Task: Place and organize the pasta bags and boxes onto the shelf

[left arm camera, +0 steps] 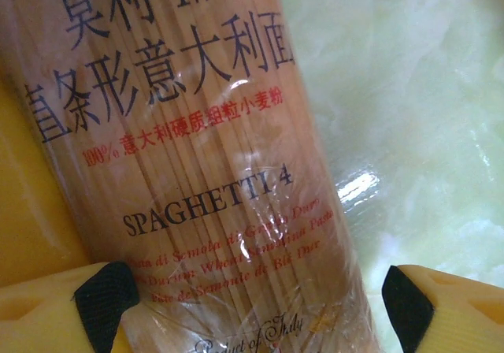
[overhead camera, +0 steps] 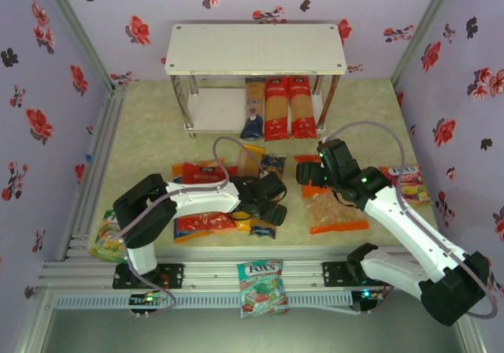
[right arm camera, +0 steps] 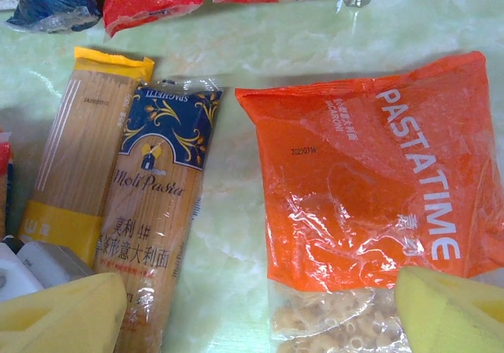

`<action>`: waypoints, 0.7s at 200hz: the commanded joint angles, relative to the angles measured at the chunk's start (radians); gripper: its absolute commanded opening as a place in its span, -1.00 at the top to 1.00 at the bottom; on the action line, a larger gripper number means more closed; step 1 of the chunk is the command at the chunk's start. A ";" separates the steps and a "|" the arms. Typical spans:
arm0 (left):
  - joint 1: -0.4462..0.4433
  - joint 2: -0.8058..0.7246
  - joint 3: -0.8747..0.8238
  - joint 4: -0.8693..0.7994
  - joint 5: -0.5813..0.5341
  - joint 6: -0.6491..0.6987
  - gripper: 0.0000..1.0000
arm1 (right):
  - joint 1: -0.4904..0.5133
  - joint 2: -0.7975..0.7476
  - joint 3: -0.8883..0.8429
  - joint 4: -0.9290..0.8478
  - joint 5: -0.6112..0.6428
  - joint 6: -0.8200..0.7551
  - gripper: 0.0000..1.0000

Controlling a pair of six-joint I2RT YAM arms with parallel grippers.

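**Left end effector astride a spaghetti pack that points at the shelf**

The left end effector (left arm camera: 256, 310) is released, its yellow fingers (left arm camera: 87, 310) spread to either side of the dark blue spaghetti pack (right arm camera: 161, 203). The pack lies flat on the surface (overhead camera: 157, 132), just in front of the shelf (overhead camera: 256, 50). Its long axis runs away from the arm bases toward the shelf and passes through the gap between the fingers, so they bracket its narrow width. One finger sits at the pack's edge; the other stands slightly clear of it. Closing here looks like the step in hand, and the left arm is plainly the nearer one.

The yellow pack (right arm camera: 83, 156) lies just beside it, roughly parallel, close enough that a finger could catch it.

The right end effector (right arm camera: 256, 290) is also released, hovering over the orange bag (right arm camera: 370, 180), which lies flat beneath it.

Three packs (overhead camera: 277, 109) are on the shelf's lower board, side by side.
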 commanded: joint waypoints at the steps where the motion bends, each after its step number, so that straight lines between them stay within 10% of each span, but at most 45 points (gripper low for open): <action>1: 0.010 0.021 0.012 -0.085 -0.004 -0.030 -0.78 | -0.008 -0.023 0.008 -0.002 0.023 -0.016 -0.81; 97: 0.010 0.181 0.143 -0.223 -0.028 0.015 -0.77 | -0.028 -0.016 -0.013 0.034 -0.002 -0.034 -0.85; 140: 0.003 0.235 0.179 -0.279 -0.045 0.024 -0.17 | -0.039 -0.003 -0.017 0.048 -0.019 -0.039 -0.85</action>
